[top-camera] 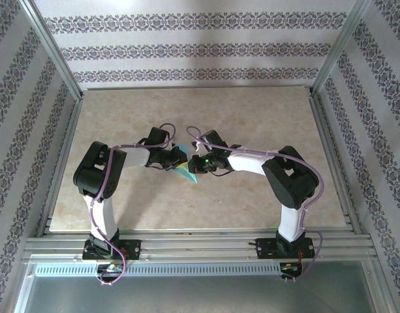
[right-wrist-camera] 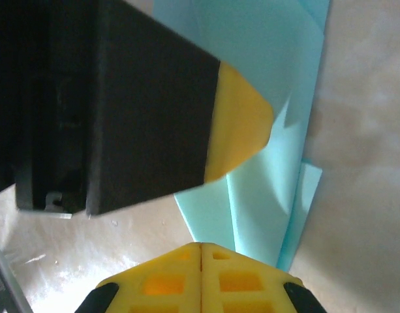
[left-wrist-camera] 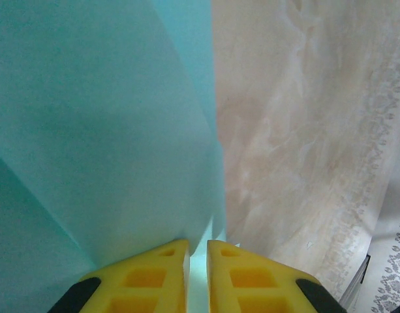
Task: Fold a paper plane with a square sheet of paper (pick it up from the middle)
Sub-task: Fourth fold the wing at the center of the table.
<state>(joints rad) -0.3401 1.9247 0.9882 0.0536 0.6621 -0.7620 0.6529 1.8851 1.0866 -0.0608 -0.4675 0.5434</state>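
Observation:
The paper plane [top-camera: 188,173], turquoise-blue and folded into narrow layers, lies at the table's middle between both arms, its pointed end toward the near edge. My left gripper [top-camera: 179,158] is over it. In the left wrist view the yellow fingertips [left-wrist-camera: 198,244] stand almost together with the paper showing beneath the open slit. My right gripper [top-camera: 200,163] is right beside it. Its fingertips [right-wrist-camera: 200,246] are pressed flat together with nothing between them, at the edge of the layered paper [right-wrist-camera: 265,189]. The left gripper's yellow finger [right-wrist-camera: 242,124] rests over the paper above them.
The beige marbled table [top-camera: 252,124] spreads around the two grippers, bounded by aluminium rails [top-camera: 186,244] and patterned walls [top-camera: 186,49]. Bare tabletop [left-wrist-camera: 297,130] lies to the right of the paper.

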